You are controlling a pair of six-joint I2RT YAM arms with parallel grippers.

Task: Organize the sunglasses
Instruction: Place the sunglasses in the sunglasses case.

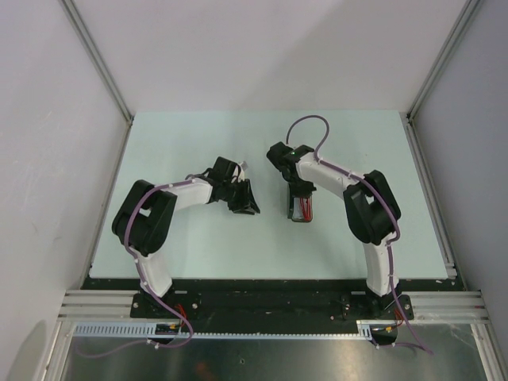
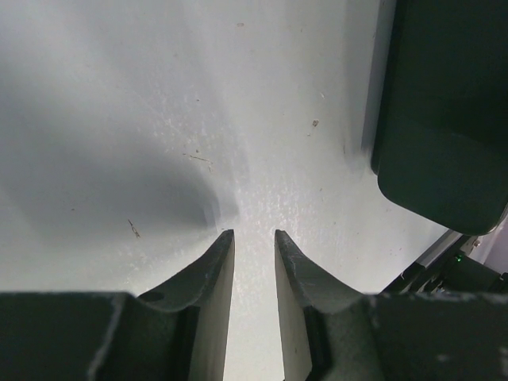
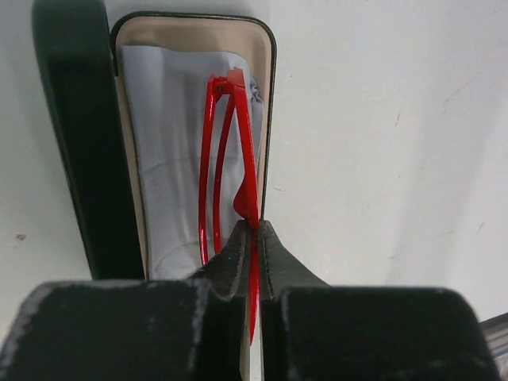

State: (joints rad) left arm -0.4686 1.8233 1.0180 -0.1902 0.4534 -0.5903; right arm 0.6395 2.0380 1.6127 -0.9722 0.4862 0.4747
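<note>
Top: right hand (image 1: pixel 300 208) clenched on the sunglasses (image 1: pixel 305 209); what lies under it is too small to tell.

Left wrist: left hand (image 2: pixel 254 238) released, empty; the dark block (image 2: pixel 444 119) to its right is cut off.

Right wrist: sunglasses sit beyond the fingertips, over the cloth (image 3: pixel 171 119) in the open case (image 3: pixel 71 127). Lower them straight; keep both arms inside the rim.

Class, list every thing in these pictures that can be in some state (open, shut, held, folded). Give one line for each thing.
sunglasses: apparently folded, pinched by the right gripper, over the cloth
case: open, lid swung to one side
cloth: lying inside the case
right gripper: shut on the sunglasses' frame
left gripper: slightly open, holding nothing, low over the table
</note>
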